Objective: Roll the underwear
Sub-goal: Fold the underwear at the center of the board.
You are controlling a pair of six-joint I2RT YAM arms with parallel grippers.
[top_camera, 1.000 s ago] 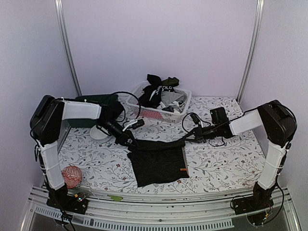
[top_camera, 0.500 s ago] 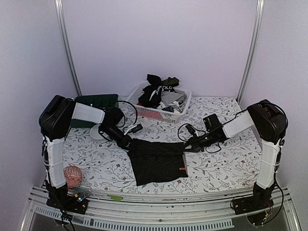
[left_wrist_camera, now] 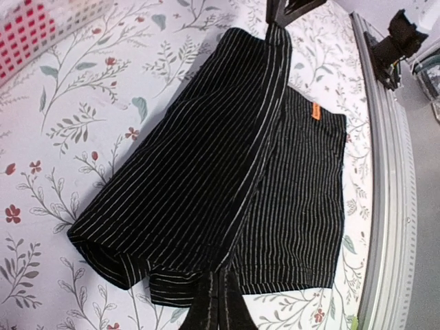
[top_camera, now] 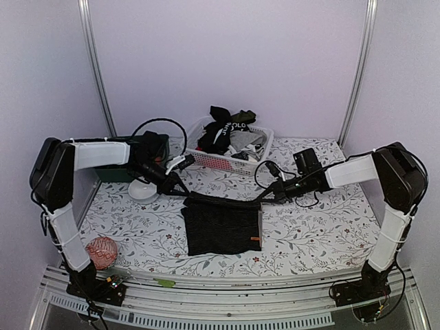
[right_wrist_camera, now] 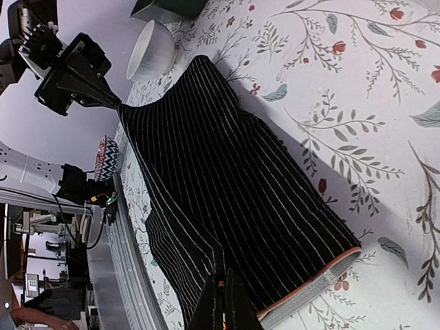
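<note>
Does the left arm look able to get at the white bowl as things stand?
Probably not yet. The bowl sits beside the left gripper with nothing between, but that gripper is shut on the black striped underwear, stretched across to the right gripper; it would have to let go first.

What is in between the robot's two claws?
The black striped underwear. The left gripper and right gripper each pinch one end of its far edge, so it stretches between them. The top view shows it.

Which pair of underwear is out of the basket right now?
The black pinstriped pair with the orange tag, held between the left gripper and right gripper over the table. The other garments sit heaped in the white basket.
</note>
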